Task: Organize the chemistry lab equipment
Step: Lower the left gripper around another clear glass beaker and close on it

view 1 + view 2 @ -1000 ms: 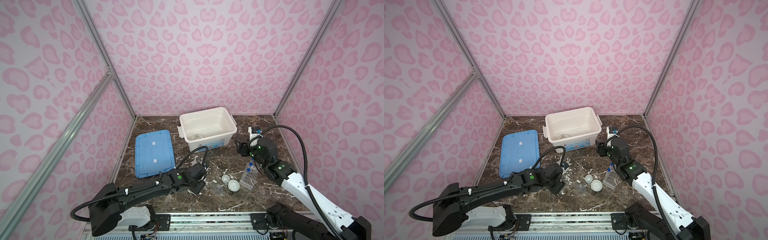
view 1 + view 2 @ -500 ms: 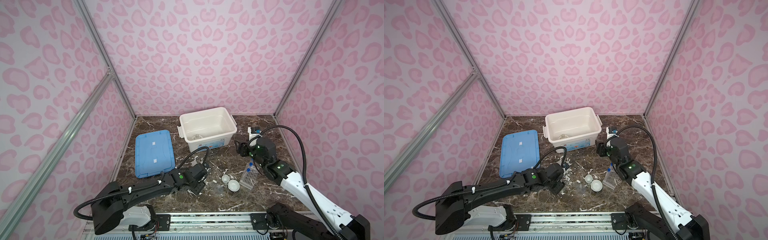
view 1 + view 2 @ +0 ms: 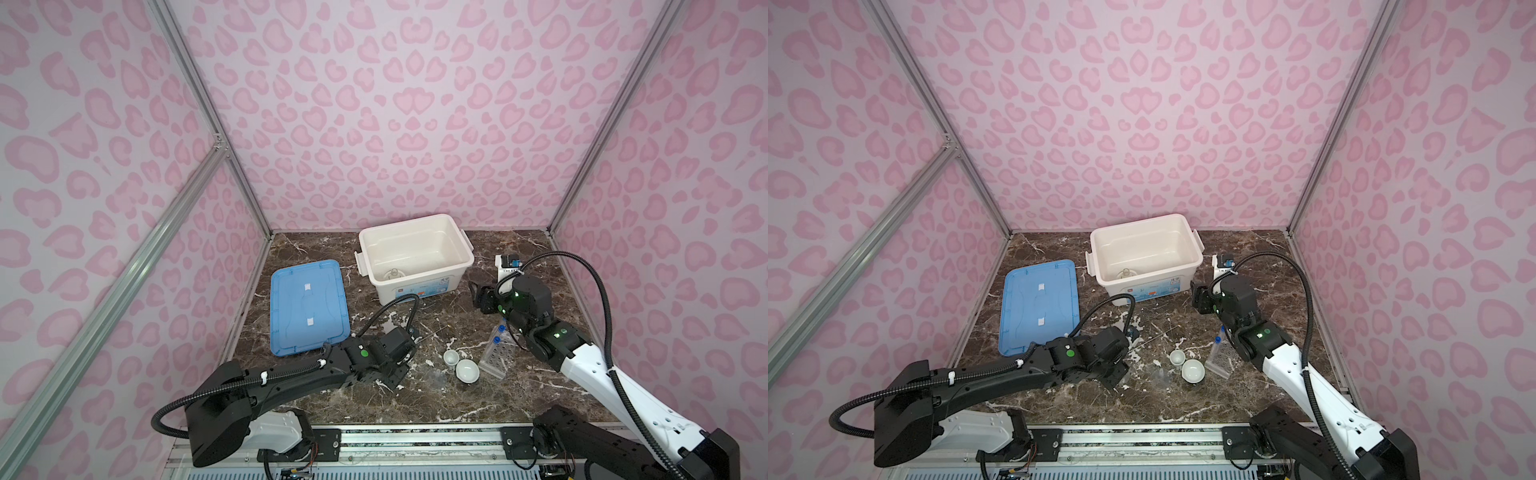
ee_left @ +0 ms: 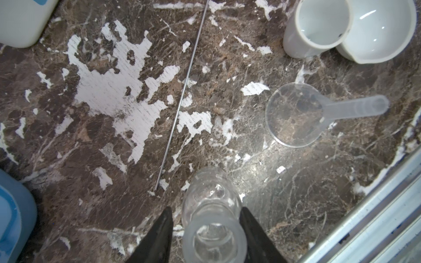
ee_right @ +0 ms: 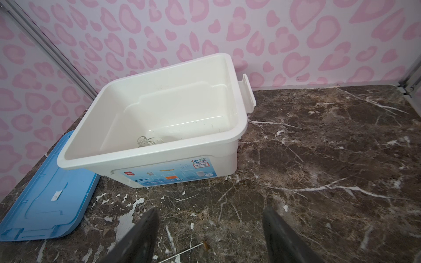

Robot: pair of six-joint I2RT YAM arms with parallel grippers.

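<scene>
The left hand [image 4: 205, 211] straddles the small clear glass flask [image 4: 211, 195], which stands upright near the middle of the dark marble surface [image 4: 296, 193]; the hand is not yet clenched on it and is likely to carry it to the large white plastic box [image 5: 148, 160] at the far side, while the right hand [image 5: 209, 213] hovers released and empty.

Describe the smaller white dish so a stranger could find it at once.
Start at the white box at the back of the marble table and come toward the front edge, to two white dishes left of the clear tube rack. It is the one nearer the box: narrow and deep like a cup, while its neighbour is a wide, shallow bowl.
</scene>
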